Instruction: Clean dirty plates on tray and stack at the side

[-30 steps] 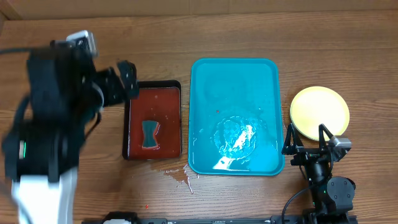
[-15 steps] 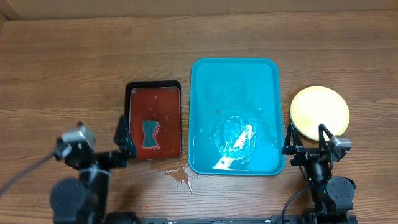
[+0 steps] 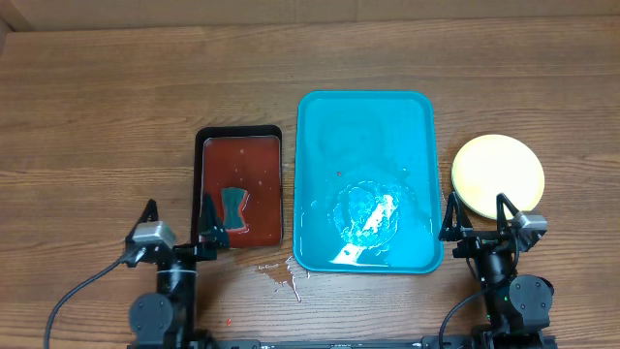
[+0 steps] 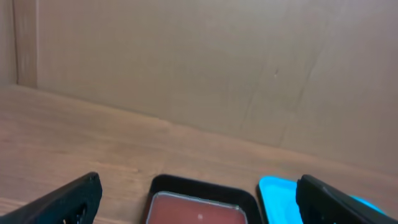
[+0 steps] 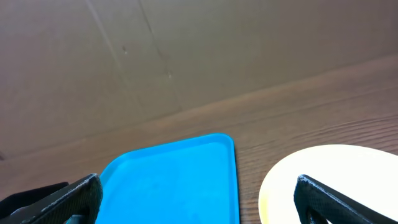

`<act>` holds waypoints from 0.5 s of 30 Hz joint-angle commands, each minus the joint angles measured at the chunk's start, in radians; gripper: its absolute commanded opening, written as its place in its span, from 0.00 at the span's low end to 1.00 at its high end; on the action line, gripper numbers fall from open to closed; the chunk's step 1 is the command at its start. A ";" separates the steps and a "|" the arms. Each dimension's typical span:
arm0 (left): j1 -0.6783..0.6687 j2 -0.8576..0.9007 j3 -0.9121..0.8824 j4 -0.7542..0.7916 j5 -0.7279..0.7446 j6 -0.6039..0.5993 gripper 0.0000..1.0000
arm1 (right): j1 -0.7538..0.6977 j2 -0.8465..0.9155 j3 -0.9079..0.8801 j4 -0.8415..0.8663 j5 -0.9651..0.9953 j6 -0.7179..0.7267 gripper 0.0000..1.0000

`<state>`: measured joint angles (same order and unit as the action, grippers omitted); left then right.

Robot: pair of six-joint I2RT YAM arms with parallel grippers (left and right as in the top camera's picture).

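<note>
Tray [image 3: 363, 179], the big turquoise one, lies flat in the middle of the counter [image 3: 97, 116]. Its long axis runs from the robot's side toward the far edge, so the short ends point near and far. The near half of its floor is wet and shiny, and no plate lies on it.

The plates [image 3: 498, 176] sit on the counter just beside the right rim of the tray, close to it but not touching. From above only a round pale-yellow top shows (how many lie under it I cannot tell).

On the other side, near the left rim of the tray, lies a small red tray [image 3: 239, 155] with a black rim. Its long axis runs the same way, and a teal sponge [image 3: 233, 210] lies in its near half. A small puddle [image 3: 281, 274] is on the counter between the near corners of the two trays.

The left tool [image 3: 177, 223] stands at the near edge, beside the near left corner of the small red tray, with its fingers wide apart and nothing between them. The right tool [image 3: 477, 218] stands near the plates, its fingers also wide apart and empty.
</note>
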<state>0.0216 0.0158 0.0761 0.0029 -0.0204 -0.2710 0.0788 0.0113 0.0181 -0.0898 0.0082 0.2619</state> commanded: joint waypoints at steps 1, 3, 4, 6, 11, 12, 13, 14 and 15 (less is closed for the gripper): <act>0.001 -0.013 -0.071 0.022 -0.014 -0.080 1.00 | -0.001 -0.005 -0.010 0.008 0.013 0.002 1.00; 0.002 -0.013 -0.072 -0.001 -0.013 -0.081 1.00 | -0.001 -0.005 -0.010 0.008 0.013 0.002 1.00; 0.002 -0.013 -0.072 -0.007 -0.014 -0.080 1.00 | -0.001 -0.005 -0.010 0.008 0.013 0.002 1.00; 0.002 -0.013 -0.072 -0.033 -0.013 -0.081 1.00 | -0.001 -0.005 -0.010 0.008 0.013 0.002 1.00; 0.002 -0.011 -0.071 -0.077 -0.011 -0.077 1.00 | -0.001 -0.005 -0.010 0.008 0.013 0.002 1.00; 0.002 -0.011 -0.071 -0.077 -0.013 -0.077 1.00 | -0.001 -0.005 -0.010 0.008 0.013 0.002 1.00; 0.002 -0.011 -0.071 -0.077 -0.013 -0.077 1.00 | -0.001 -0.005 -0.010 0.008 0.013 0.002 1.00; 0.002 -0.011 -0.071 -0.077 -0.013 -0.077 1.00 | -0.001 -0.005 -0.010 0.008 0.013 0.002 1.00; 0.002 -0.011 -0.071 -0.077 -0.013 -0.077 1.00 | -0.001 -0.005 -0.010 0.008 0.013 0.002 1.00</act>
<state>0.0216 0.0151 0.0082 -0.0769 -0.0216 -0.3378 0.0792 0.0113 0.0181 -0.0895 0.0086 0.2619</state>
